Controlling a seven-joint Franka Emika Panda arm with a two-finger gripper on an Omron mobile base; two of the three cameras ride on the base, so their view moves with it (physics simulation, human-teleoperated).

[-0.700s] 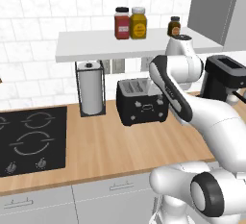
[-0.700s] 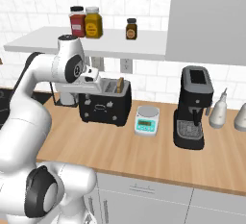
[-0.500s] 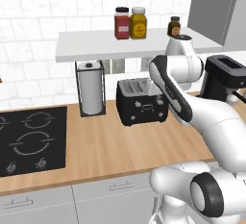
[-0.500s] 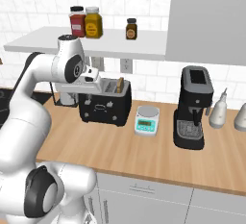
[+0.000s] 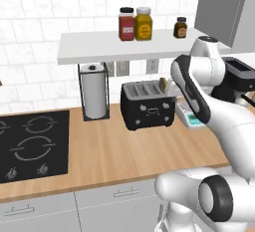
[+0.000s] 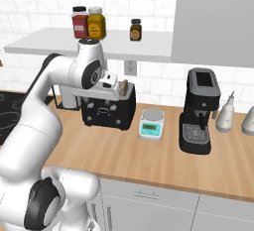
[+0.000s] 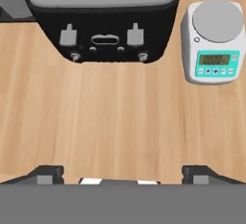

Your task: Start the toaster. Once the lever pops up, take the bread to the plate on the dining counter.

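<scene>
The pincer (image 7: 123,172) hangs spread wide above the table (image 7: 120,117), just on the near side of the toaster (image 7: 103,14). The bread (image 5: 163,83) stands in the toaster's right-hand slot, with a scale (image 7: 215,43) to its right.

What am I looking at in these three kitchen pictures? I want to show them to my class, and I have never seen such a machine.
It is a computer-drawn kitchen with a white robot arm on a drivable base. Two pictures come from cameras behind the arm, left and right. The third looks down from the hand: the dark tips at the bottom are its gripper, open and holding nothing. On the wooden worktop stand a black toaster with bread in its slot nearest the scale, a small kitchen scale, a coffee machine, a paper-towel roll and a black cooktop. Three jars sit on the shelf above.
</scene>
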